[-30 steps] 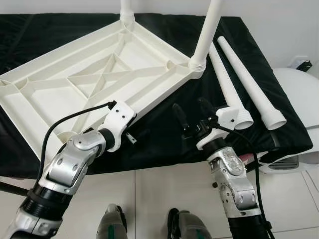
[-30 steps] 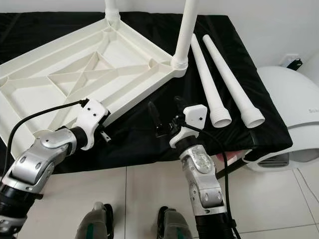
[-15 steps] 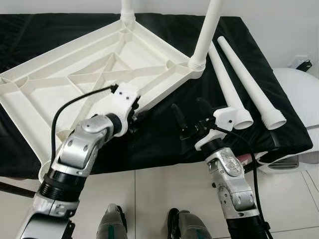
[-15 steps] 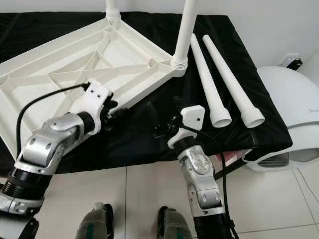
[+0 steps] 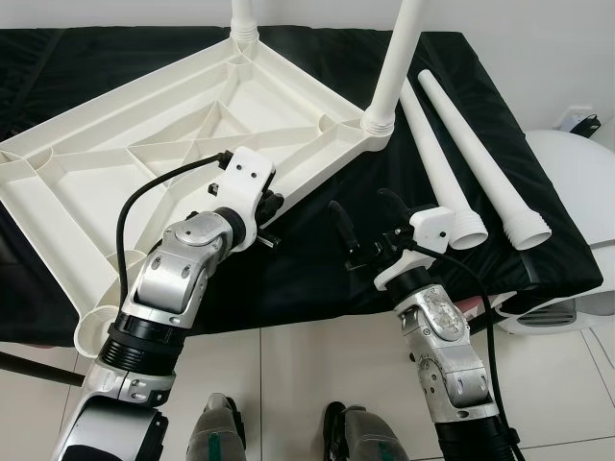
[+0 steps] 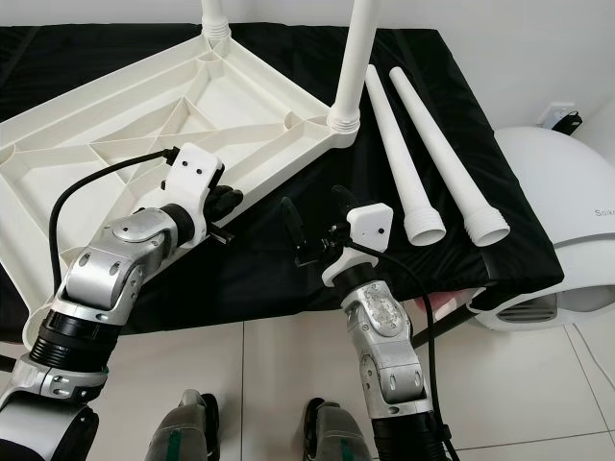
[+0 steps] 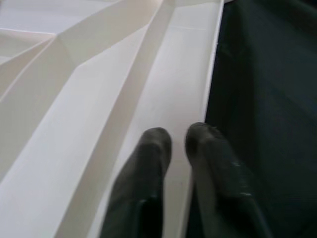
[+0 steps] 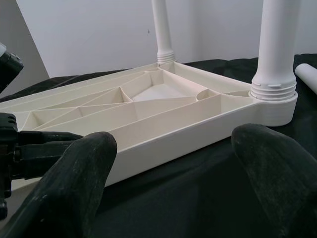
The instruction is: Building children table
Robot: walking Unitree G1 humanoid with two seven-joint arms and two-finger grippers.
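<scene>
A white plastic tabletop (image 5: pixel 115 158) lies upside down on a black cloth, ribs facing up. Two white legs stand screwed into it, one at the far corner (image 5: pixel 244 17) and one at the right corner (image 5: pixel 396 62). Two loose legs (image 5: pixel 437 163) (image 5: pixel 480 154) lie side by side to the right. My left gripper (image 5: pixel 272 205) sits at the tabletop's near right rim, and in the left wrist view its fingers (image 7: pixel 153 146) are almost together over that rim. My right gripper (image 5: pixel 365 223) hovers open above the cloth in front of the right corner, nothing between its fingers (image 8: pixel 84 163).
A white rounded appliance (image 5: pixel 577 173) stands on the floor to the right of the cloth-covered surface. The cloth's front edge (image 5: pixel 317 312) hangs just below my grippers. Beyond it are a tiled floor and my feet (image 5: pixel 221 432).
My left arm has swung up and to the right, a little further along the tabletop's near right rim. The right gripper has barely shifted.
</scene>
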